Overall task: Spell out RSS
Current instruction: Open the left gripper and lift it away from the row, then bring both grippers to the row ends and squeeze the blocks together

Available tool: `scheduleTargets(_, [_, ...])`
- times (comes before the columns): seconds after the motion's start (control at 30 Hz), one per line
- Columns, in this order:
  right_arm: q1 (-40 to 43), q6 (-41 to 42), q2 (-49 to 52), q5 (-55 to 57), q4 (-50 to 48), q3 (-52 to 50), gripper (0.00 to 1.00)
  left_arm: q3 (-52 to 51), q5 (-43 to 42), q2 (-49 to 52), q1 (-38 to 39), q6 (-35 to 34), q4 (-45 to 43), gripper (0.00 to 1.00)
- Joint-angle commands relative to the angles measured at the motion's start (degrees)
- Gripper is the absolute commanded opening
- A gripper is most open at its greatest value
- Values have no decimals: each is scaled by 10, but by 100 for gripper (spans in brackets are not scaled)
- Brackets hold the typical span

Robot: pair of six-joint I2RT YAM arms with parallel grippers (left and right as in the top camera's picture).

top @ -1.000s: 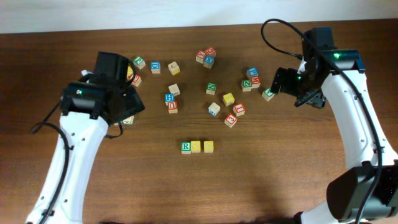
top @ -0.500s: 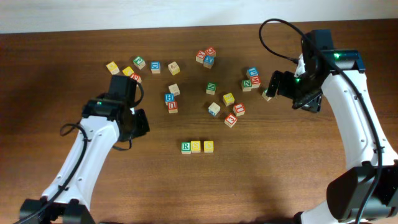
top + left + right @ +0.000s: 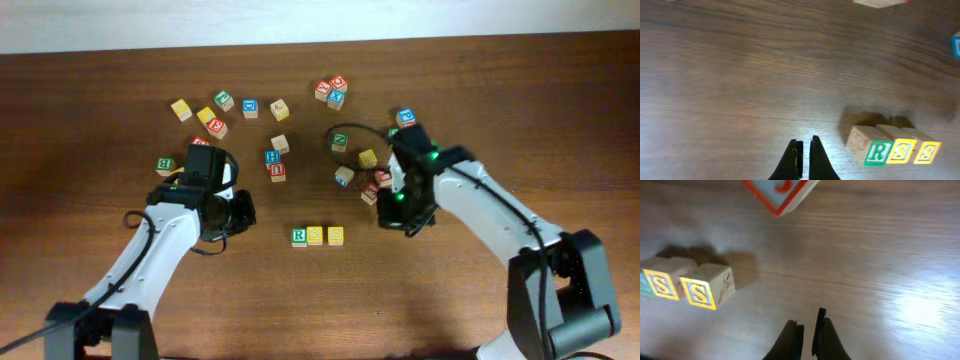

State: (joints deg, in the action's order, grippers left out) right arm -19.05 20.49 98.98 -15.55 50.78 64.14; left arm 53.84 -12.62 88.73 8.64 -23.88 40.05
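Green-lettered white wooden R cube [image 3: 299, 236] and two yellow-faced wooden S cubes [image 3: 316, 235] stand in a row, with a gap before the right S: spelling judged complete. Left tool [image 3: 806, 142] and right tool [image 3: 809, 319] are pinched together, empty. Next move: bring both closed tools in to the ends of the row.

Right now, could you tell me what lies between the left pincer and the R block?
Nothing: only bare table between the left pincer and the R block, clearest in the left wrist view.
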Motion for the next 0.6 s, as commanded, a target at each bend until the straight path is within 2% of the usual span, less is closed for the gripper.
scheduleTargets(0.0, [-26,52,-2,-3,-35,-20,4,-7,-84,35,-2,27,-22,0])
scheduleTargets(0.23, [-66,104,6,-3,-112,-40,5,-7,-91,92,13,28,-29,0])
scheduleTargets(0.57, [-85,120,54,-39,-144,-47,4,-7,-75,109,56,27,-34,0])
